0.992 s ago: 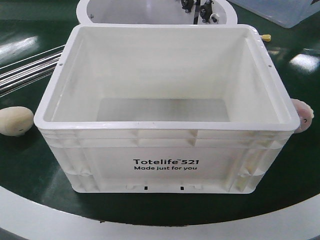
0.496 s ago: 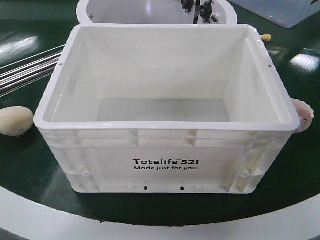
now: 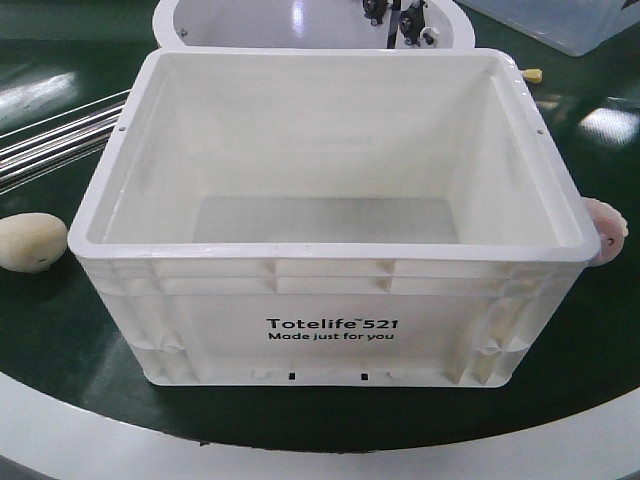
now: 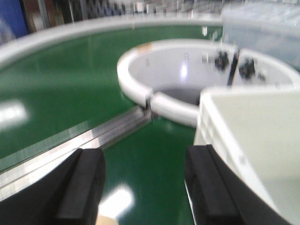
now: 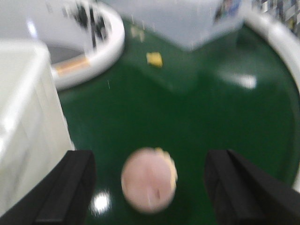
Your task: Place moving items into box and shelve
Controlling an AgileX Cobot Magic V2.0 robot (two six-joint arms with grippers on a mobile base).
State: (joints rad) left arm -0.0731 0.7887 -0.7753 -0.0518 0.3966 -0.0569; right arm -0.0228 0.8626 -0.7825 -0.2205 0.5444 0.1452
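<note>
Closing in on the pink round toy (image 5: pixel 149 179) with the right gripper (image 5: pixel 151 192): spread wide, nothing pinched, the toy framed between both pads on the green belt (image 5: pixel 197 117), just beside the right wall of the white crate (image 3: pixel 320 250). Cannot tell the height above it through the blur. Same story for the left gripper (image 4: pixel 145 185): spread and empty, out by the crate's left side, with the beige egg-shaped toy (image 3: pixel 30 243) lying on the belt there, apart from the crate. Nothing in the crate yet, so probably the very first pick.

To do it cleanly: come straight down, keep the toy centred, and lead it a touch in case the belt carries it along. Close only with both pads flanking the widest part. Squeeze gently, since it is likely soft and round enough to squirt out. Lift well above the rim before swinging inward.

Against the front view a second ago: hardly any change. Crate in the same place and still bare, both toys and the small yellow piece (image 3: pixel 532 75) in about the same spots.
</note>
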